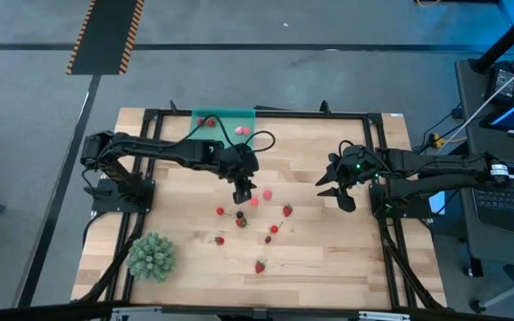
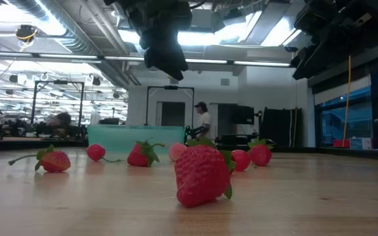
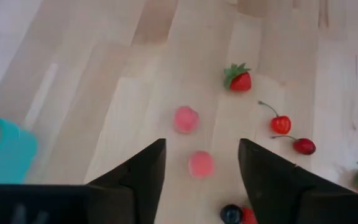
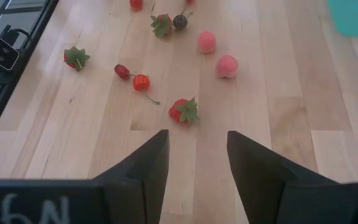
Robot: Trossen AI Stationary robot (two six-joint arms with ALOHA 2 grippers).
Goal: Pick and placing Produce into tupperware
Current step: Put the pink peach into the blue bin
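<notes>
Table [image 1: 328, 259]: pale wood planks, dark metal frame along its edges.
Tupperware [image 1: 224, 122]: shallow translucent teal rectangle at the far edge, left of centre, two pink fruits inside.
Spiky green ball [image 1: 153, 256]: near-left corner.
My left gripper [image 1: 242, 193]: mid-table, jaws apart, empty, above the produce.
My right gripper [image 1: 335, 189]: toward the right edge, jaws apart, empty, bare wood around.
Produce [image 1: 255, 201]: small glossy red and pink fruits scattered centre to near edge.
</notes>
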